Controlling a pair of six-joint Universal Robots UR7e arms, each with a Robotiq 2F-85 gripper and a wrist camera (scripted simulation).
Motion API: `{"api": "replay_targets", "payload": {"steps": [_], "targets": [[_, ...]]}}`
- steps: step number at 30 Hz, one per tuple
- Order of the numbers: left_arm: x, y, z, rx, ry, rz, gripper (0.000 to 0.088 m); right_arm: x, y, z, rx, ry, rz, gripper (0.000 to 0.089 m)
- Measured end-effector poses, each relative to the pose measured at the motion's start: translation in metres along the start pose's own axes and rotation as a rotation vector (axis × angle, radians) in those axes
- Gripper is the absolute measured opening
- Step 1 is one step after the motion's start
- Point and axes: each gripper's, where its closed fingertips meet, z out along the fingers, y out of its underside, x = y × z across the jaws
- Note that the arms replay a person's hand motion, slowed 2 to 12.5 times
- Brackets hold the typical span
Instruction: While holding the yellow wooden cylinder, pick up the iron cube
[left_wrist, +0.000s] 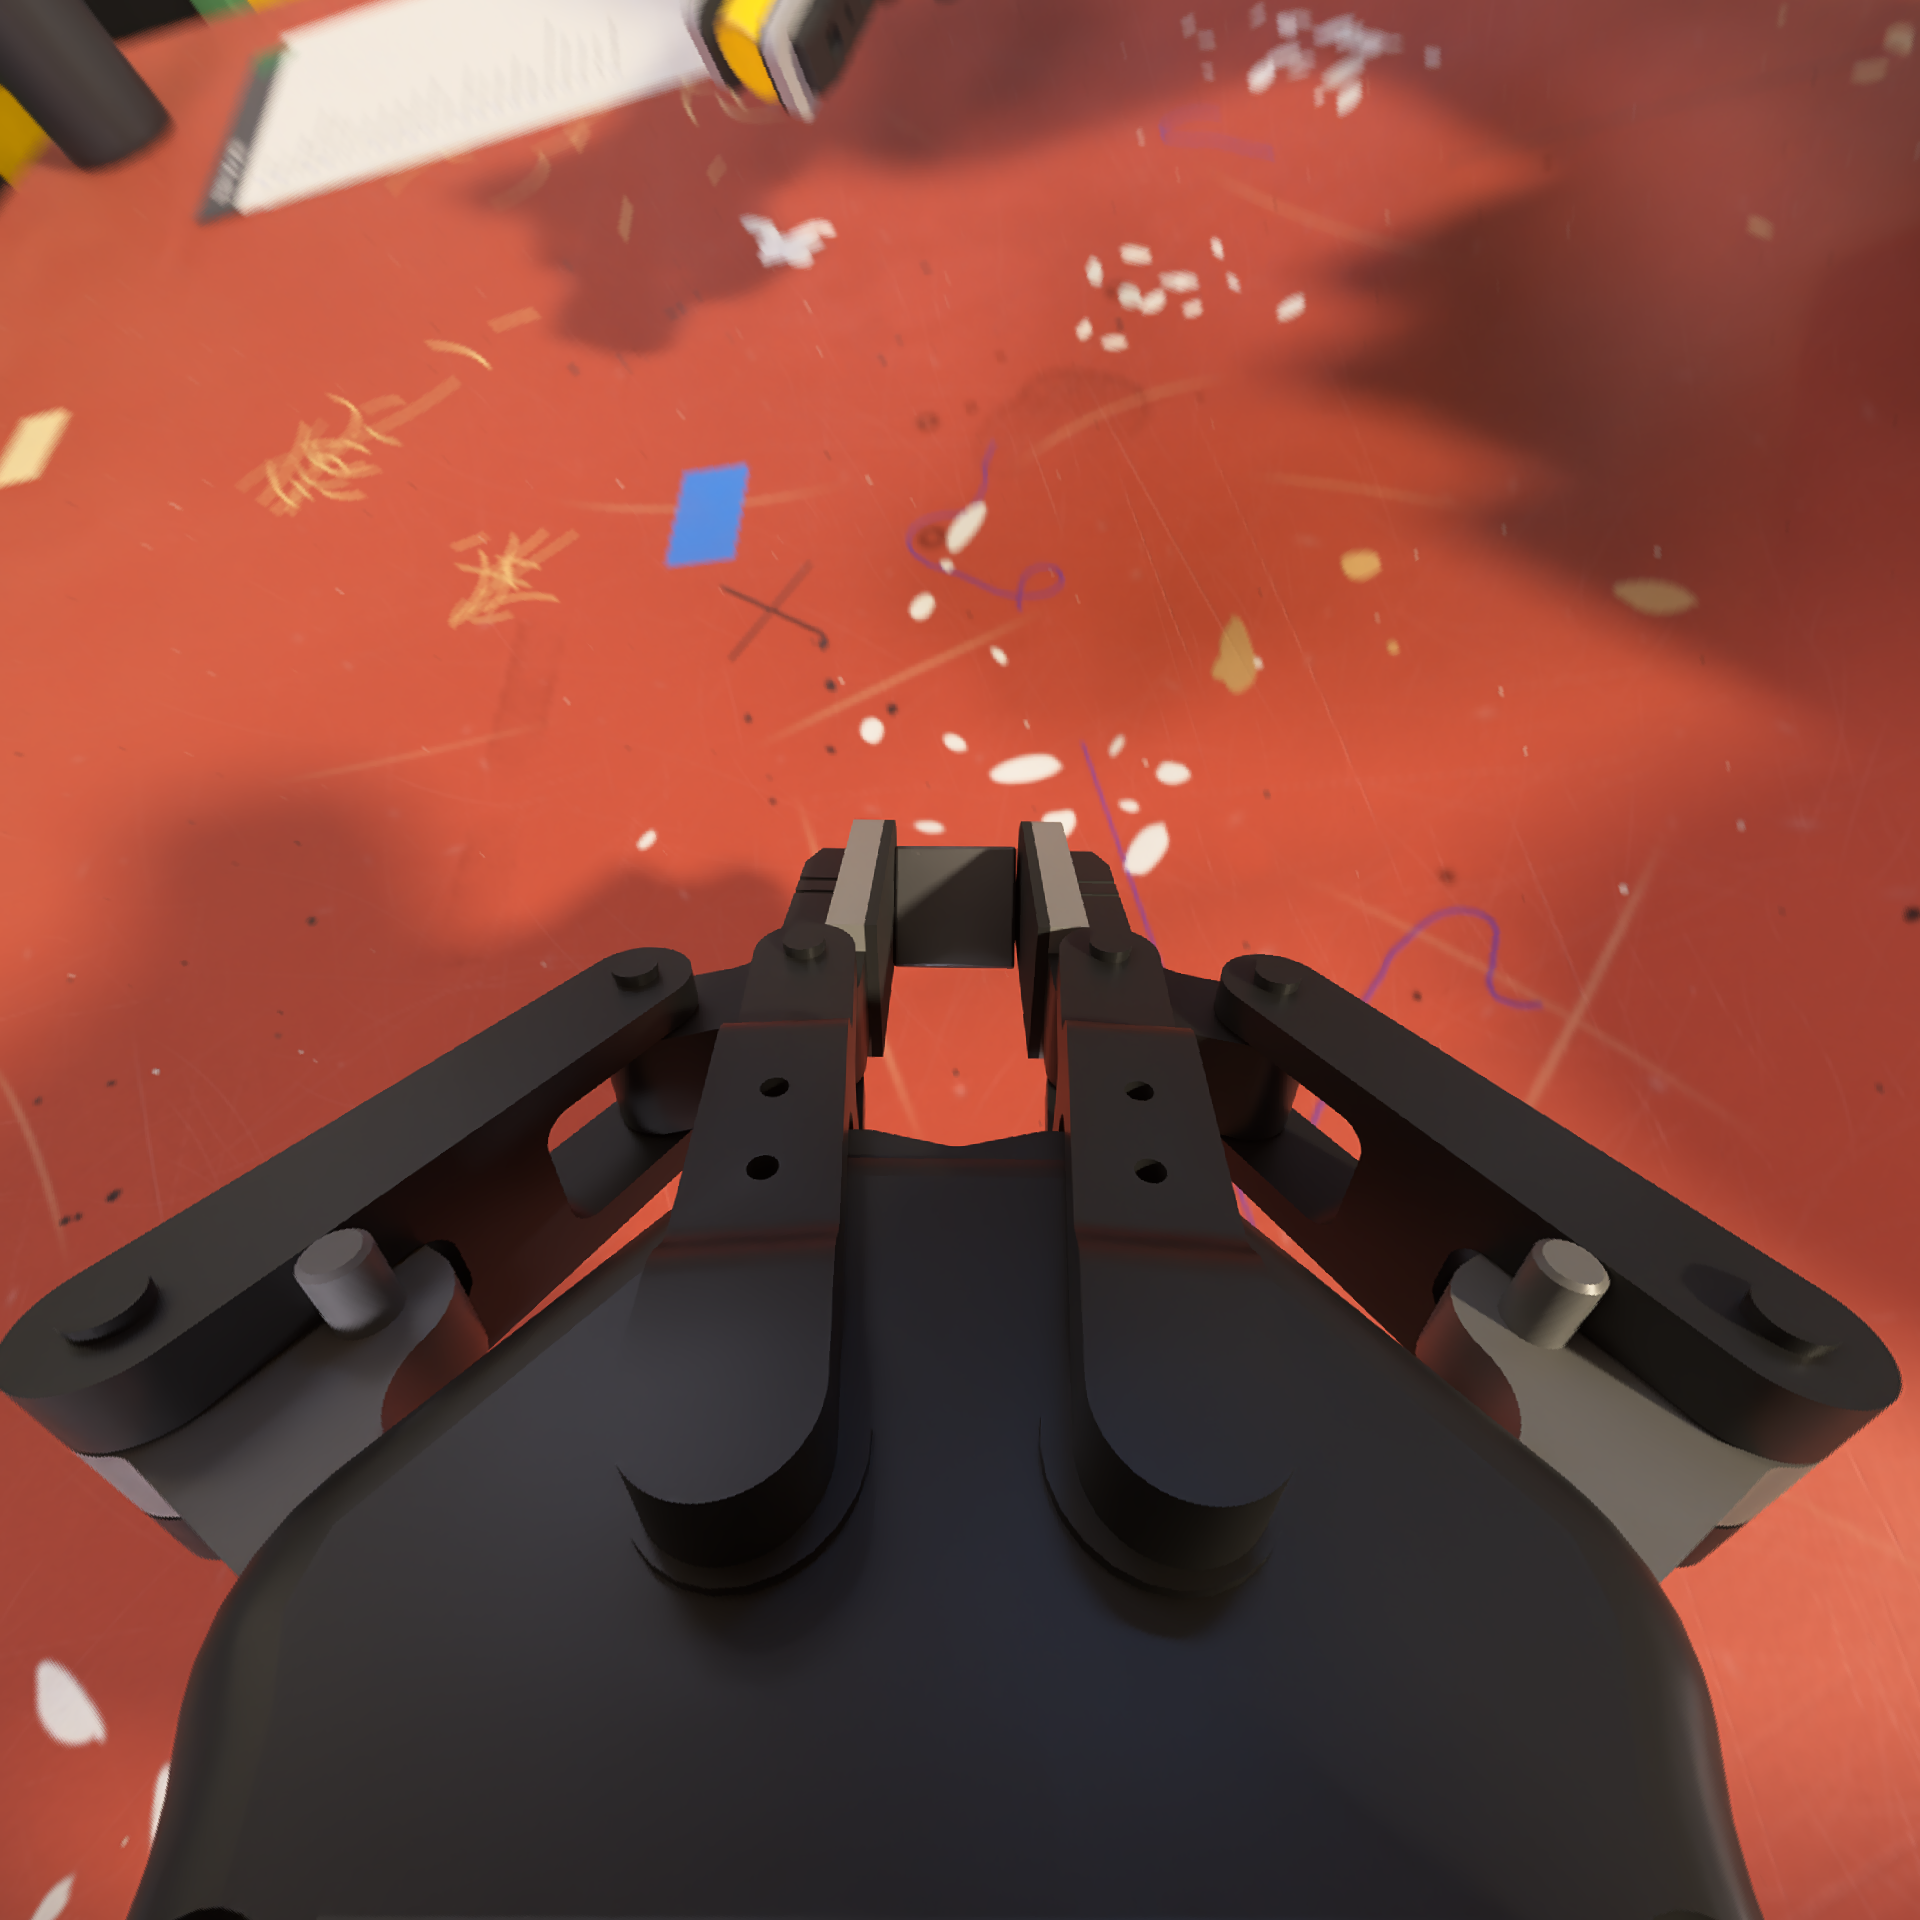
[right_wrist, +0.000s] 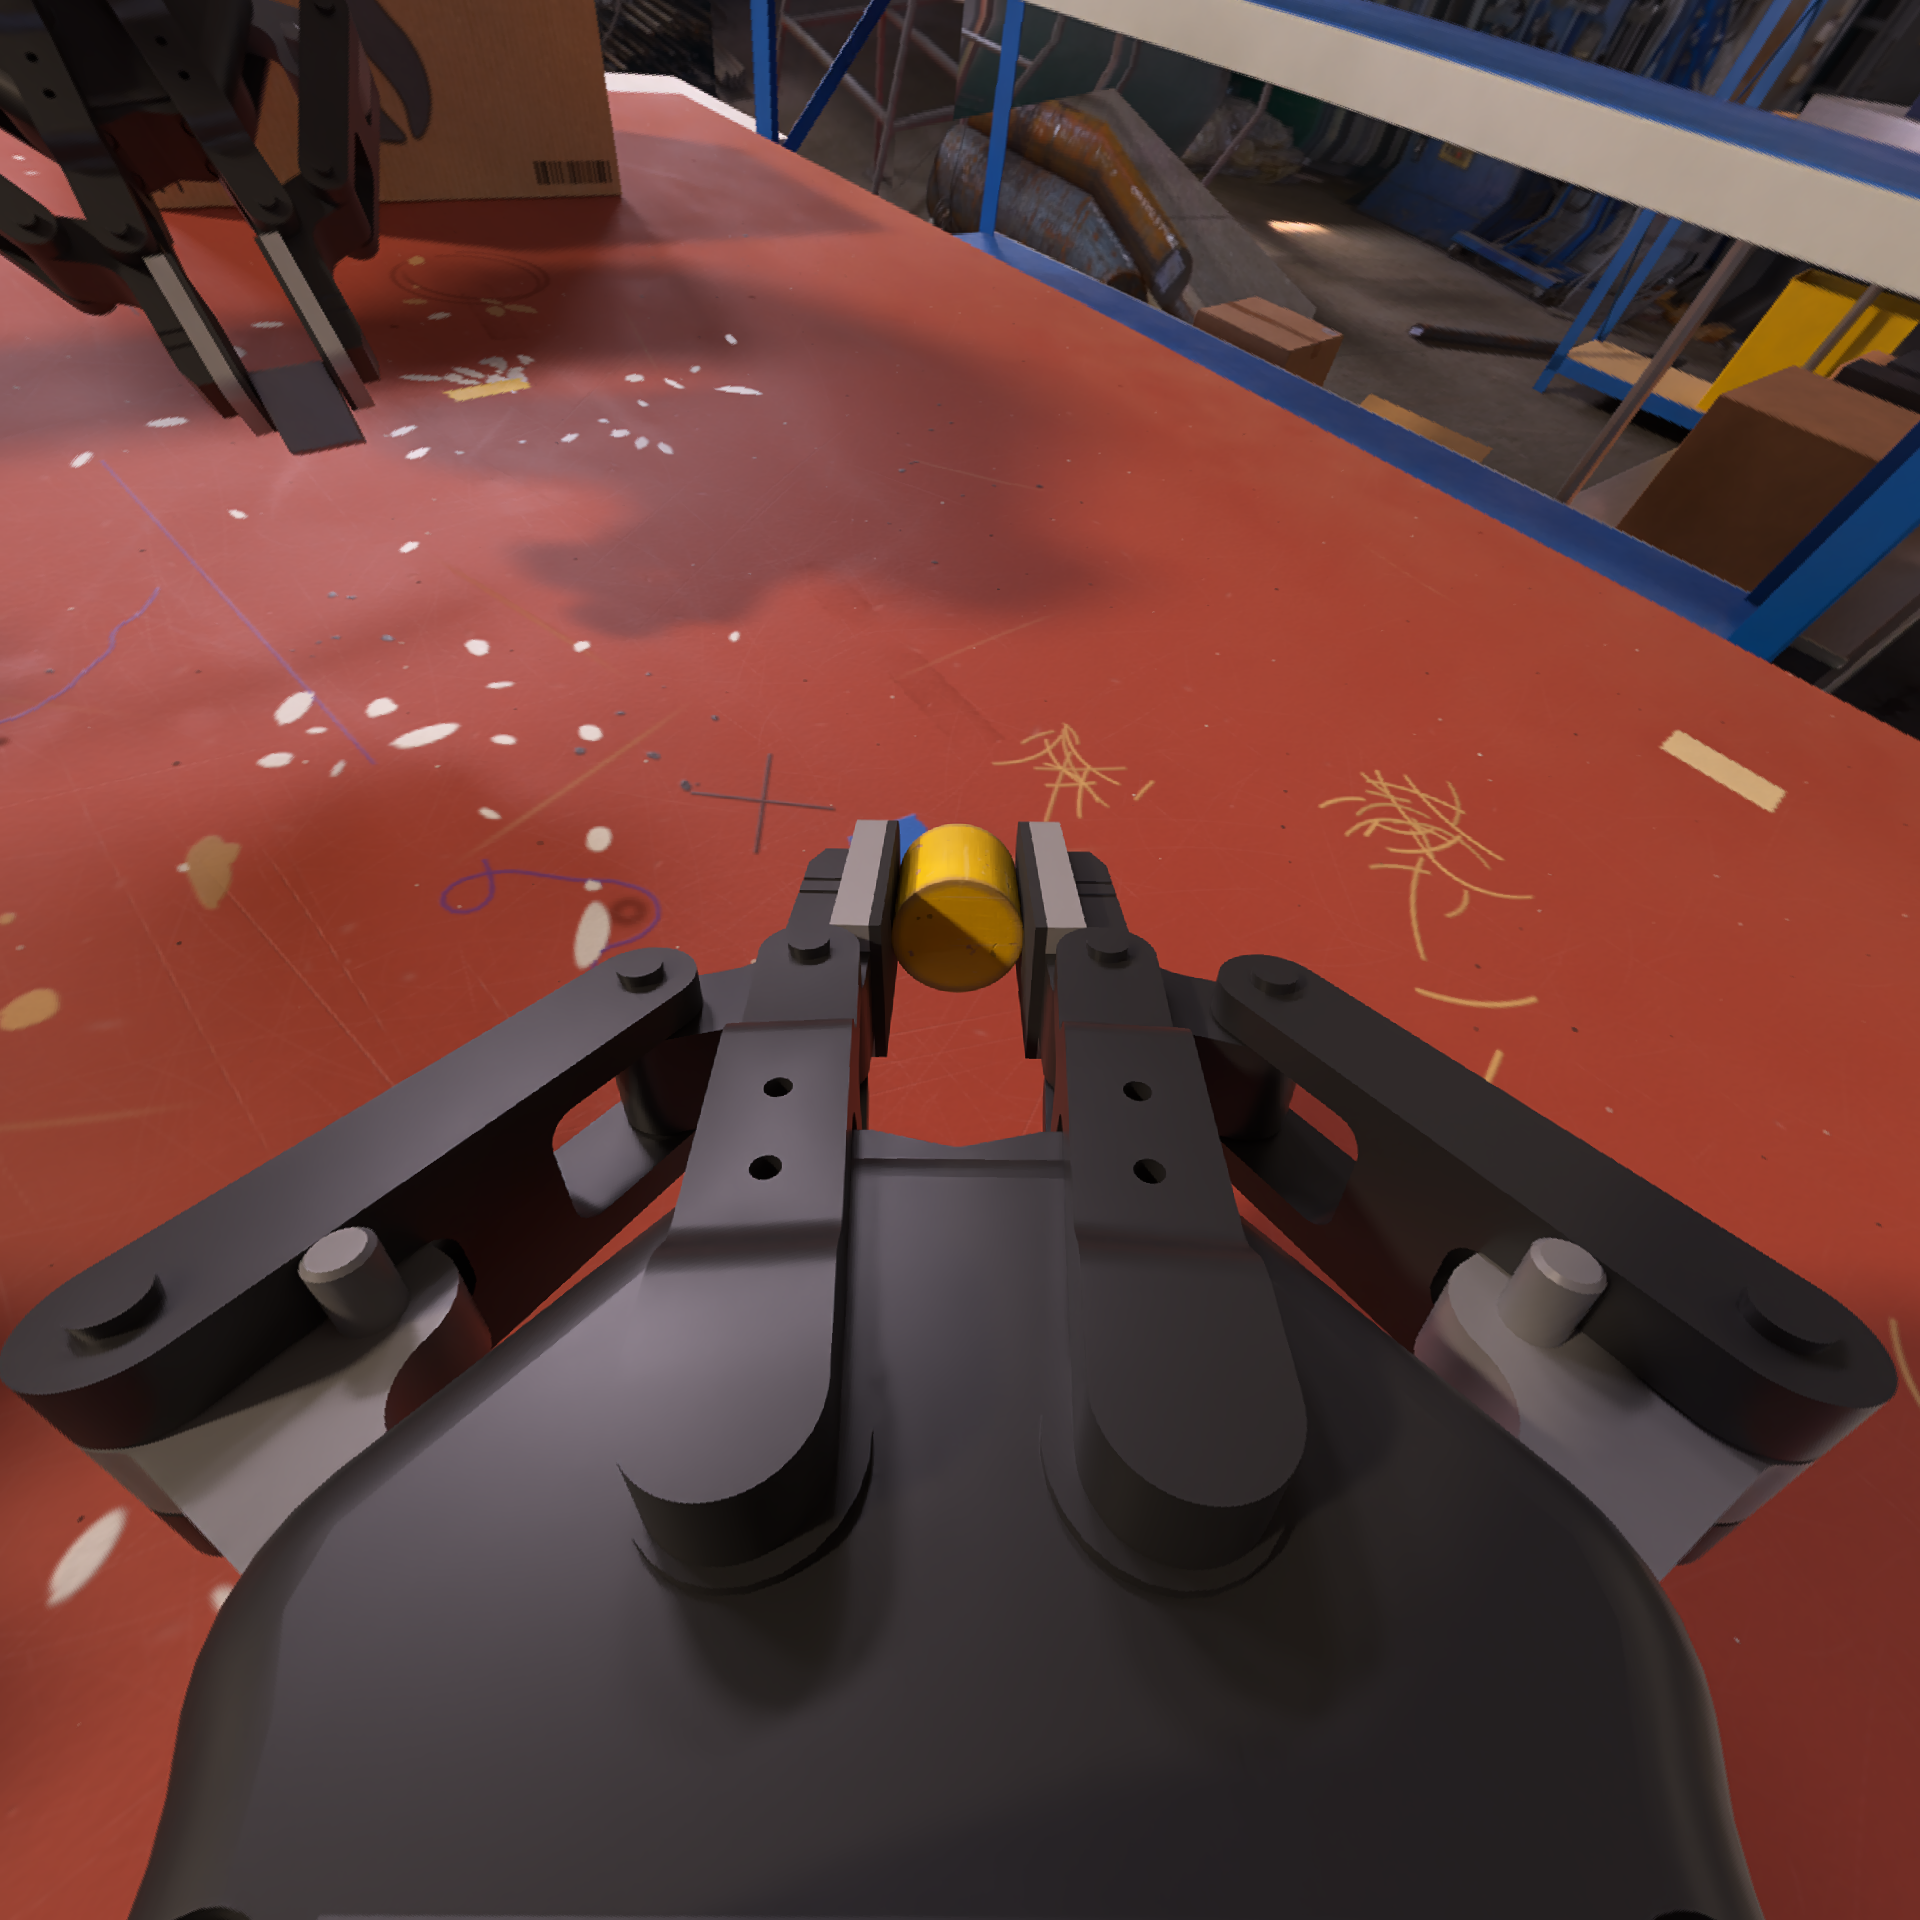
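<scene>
My left gripper (left_wrist: 954, 883) is shut on the dark grey iron cube (left_wrist: 954, 906), which sits between its pads over the red table. In the right wrist view the same gripper (right_wrist: 281, 416) shows at the top left with the cube (right_wrist: 303, 407) at its fingertips, close to the table; I cannot tell if the cube touches the surface. My right gripper (right_wrist: 956, 883) is shut on the yellow wooden cylinder (right_wrist: 956, 906) and holds it above the table. In the left wrist view that gripper and the cylinder (left_wrist: 750, 47) show at the top edge.
The red table (right_wrist: 1143, 623) is scratched and speckled with white flecks. A blue patch (left_wrist: 709, 514) lies on it. A white sheet (left_wrist: 457, 99) lies at the far side. A cardboard box (right_wrist: 499, 104) stands behind the left gripper. Blue shelving (right_wrist: 1455, 436) runs beyond the table's edge.
</scene>
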Motion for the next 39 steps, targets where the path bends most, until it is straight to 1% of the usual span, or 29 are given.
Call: {"api": "replay_targets", "payload": {"steps": [4,11,14,18,21,25,39], "targets": [[-0.011,-0.016,-0.003,0.129,-0.040,-0.049,0.0208,0.006,-0.001,-0.003,0.001,0.029,0.001,0.0199],[-0.023,-0.033,-0.007,0.323,-0.058,-0.167,0.0208,0.015,0.000,-0.009,0.000,0.067,0.006,0.0199],[-0.026,-0.038,-0.010,0.393,-0.056,-0.207,0.0208,0.018,0.000,-0.010,0.003,0.073,0.012,0.0199],[-0.029,-0.041,-0.012,0.461,-0.043,-0.254,0.0208,0.021,0.002,-0.013,0.003,0.082,0.019,0.0199],[-0.030,-0.043,-0.013,0.498,-0.036,-0.275,0.0208,0.024,0.003,-0.015,0.001,0.094,0.018,0.0199],[-0.030,-0.044,-0.013,0.530,-0.026,-0.286,0.0208,0.028,0.005,-0.017,-0.003,0.104,0.021,0.0199],[-0.028,-0.042,-0.010,0.561,-0.014,-0.285,0.0208,0.039,0.009,-0.025,-0.017,0.132,0.028,0.0199]]}}
